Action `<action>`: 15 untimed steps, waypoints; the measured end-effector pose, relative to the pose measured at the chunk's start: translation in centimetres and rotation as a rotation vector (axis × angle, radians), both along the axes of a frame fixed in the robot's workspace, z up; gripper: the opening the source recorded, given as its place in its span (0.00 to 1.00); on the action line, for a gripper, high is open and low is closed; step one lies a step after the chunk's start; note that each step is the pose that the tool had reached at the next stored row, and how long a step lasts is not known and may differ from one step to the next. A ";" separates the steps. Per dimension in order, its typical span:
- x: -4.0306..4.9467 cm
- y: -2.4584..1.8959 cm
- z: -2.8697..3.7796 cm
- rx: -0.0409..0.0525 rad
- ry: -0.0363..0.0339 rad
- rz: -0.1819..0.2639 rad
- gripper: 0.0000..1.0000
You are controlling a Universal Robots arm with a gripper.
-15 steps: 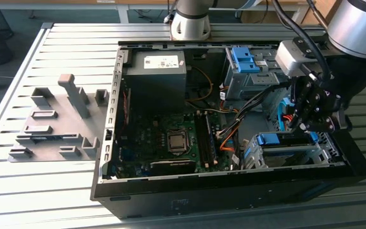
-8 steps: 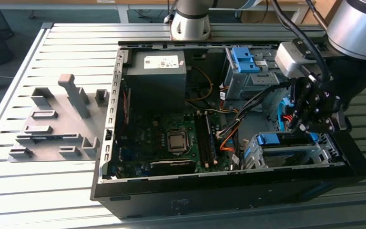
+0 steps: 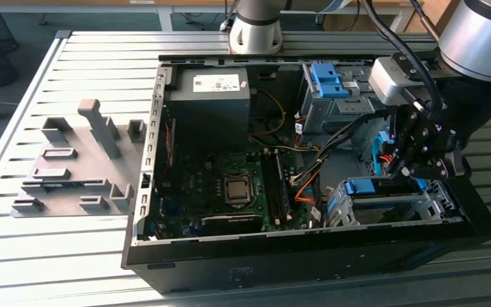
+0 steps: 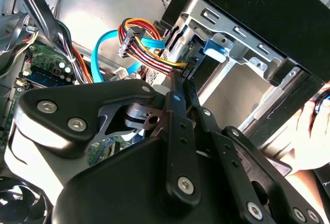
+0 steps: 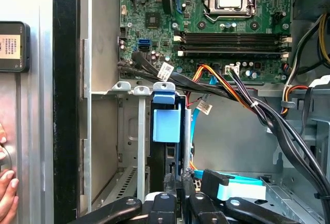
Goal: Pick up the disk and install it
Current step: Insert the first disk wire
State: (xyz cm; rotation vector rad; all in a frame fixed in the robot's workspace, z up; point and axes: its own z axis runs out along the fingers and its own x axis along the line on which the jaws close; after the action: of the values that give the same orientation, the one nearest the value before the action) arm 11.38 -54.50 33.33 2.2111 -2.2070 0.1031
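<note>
Hovering inside the case, your gripper [image 3: 423, 167] is looking pressed together on something; keep it square to the drive cage [image 3: 390, 203].

A slatted metal tabletop [image 3: 75, 256] is carrying an open computer case [image 3: 314, 256] under the jaws and a grey fixture [image 3: 75, 166] well away from them.
</note>
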 end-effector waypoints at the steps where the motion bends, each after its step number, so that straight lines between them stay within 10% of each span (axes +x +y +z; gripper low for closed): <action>1: 0.00 -0.01 0.00 -0.0001 0.0000 0.000 0.16; 15: 0.00 -0.04 0.10 0.0001 0.0000 -0.001 0.16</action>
State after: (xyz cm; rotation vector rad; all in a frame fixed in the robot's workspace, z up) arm 11.38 -54.54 33.43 2.2103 -2.2079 0.1031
